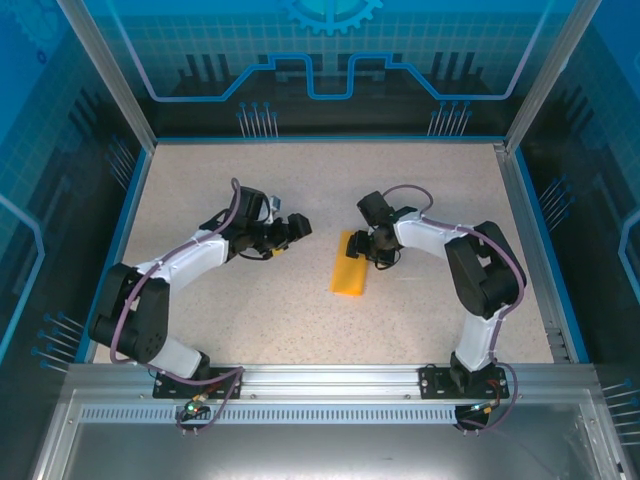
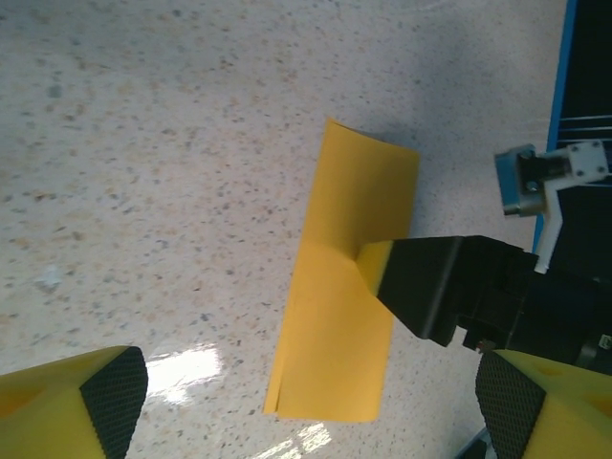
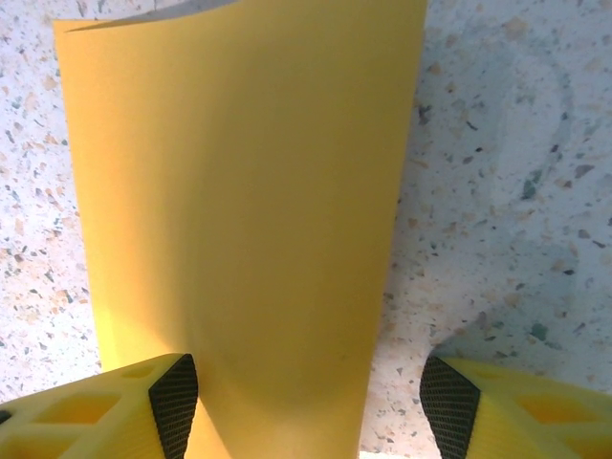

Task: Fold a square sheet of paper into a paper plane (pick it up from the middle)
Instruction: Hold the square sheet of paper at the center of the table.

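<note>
Paper: the square sheet of paper [image 1: 349,275], folded into a long strip, lies near the middle of the table [image 1: 300,335].
Right gripper [image 1: 373,248]: at the strip's 1 o'clock end, fingers wide apart with paper between them, not pinched.
Left gripper [image 1: 292,232]: at the strip's 10 o'clock, wide apart, holding nothing.
Hidden: the strip's end under the right gripper.

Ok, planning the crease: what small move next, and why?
Probably bring the open left gripper over to pin the folded sheet of paper: it sits apart from it, and the top layer bulges up beside the open right gripper.
</note>
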`<action>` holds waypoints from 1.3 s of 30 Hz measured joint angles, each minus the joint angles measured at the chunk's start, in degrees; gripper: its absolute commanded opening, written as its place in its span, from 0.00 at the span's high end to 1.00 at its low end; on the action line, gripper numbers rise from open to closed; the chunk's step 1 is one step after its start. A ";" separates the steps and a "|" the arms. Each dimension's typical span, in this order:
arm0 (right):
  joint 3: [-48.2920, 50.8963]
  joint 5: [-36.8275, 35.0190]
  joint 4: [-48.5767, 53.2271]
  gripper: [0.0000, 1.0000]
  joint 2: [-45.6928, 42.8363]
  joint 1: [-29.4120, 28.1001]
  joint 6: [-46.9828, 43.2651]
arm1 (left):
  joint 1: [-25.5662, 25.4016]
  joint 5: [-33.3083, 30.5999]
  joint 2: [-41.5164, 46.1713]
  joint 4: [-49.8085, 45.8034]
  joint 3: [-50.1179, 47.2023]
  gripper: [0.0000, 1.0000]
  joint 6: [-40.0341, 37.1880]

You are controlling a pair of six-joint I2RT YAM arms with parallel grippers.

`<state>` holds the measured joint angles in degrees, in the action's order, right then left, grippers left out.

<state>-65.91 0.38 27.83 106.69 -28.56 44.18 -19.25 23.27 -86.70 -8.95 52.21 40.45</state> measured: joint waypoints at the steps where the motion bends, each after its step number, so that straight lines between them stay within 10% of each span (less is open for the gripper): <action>1: -0.24 0.02 0.28 0.30 0.17 0.00 0.00 | -0.57 0.24 -0.28 0.98 -0.04 0.08 0.00; 39: -6.88 -3.82 8.09 0.26 5.49 -1.42 1.62 | -5.27 2.10 -7.80 11.87 -2.34 0.32 3.19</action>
<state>-72.79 -3.44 35.92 112.18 -29.98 45.80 -24.51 25.36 -94.50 2.92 49.87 43.64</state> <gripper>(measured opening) 0.736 0.680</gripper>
